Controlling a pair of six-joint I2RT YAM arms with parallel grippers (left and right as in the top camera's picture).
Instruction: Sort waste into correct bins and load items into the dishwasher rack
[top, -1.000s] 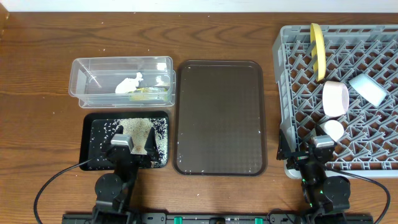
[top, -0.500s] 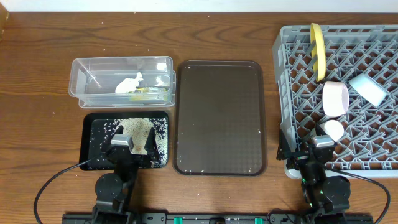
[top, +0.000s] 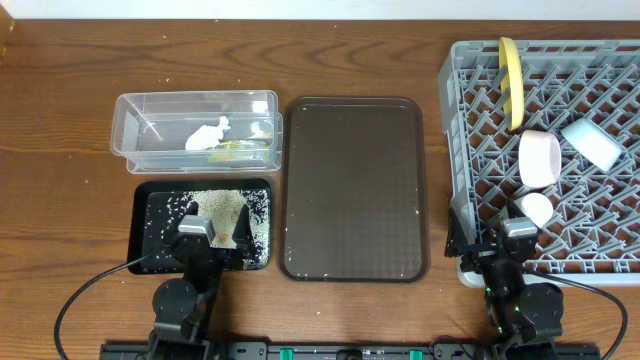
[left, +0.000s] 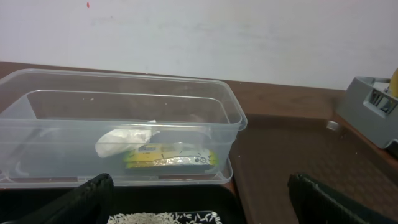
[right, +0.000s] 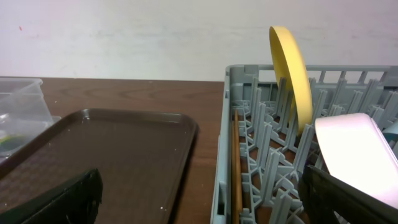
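Note:
The clear tub (top: 190, 98) holds the white tissue (top: 208, 133) and the green-yellow wrapper (top: 238, 150); both also show in the left wrist view, tissue (left: 121, 142) and wrapper (left: 171, 158). The black tray (top: 140, 225) holds loose rice (top: 228, 208). The grey rack (top: 470, 110) holds the upright yellow plate (top: 512, 80), the white-pink bowl (top: 540, 160) and the light-blue bowl (top: 592, 142). A wooden chopstick (right: 236, 168) lies inside the rack's left wall. My left gripper (left: 199, 205) is open and empty over the black tray. My right gripper (right: 202, 199) is open and empty at the rack's front left corner.
The dark brown serving tray (top: 352, 188) lies between the bins and the rack, with a few white specks on it. A small white round thing (top: 535, 208) sits in the rack near my right gripper (top: 517, 232). Both arm bases stand at the table's front edge.

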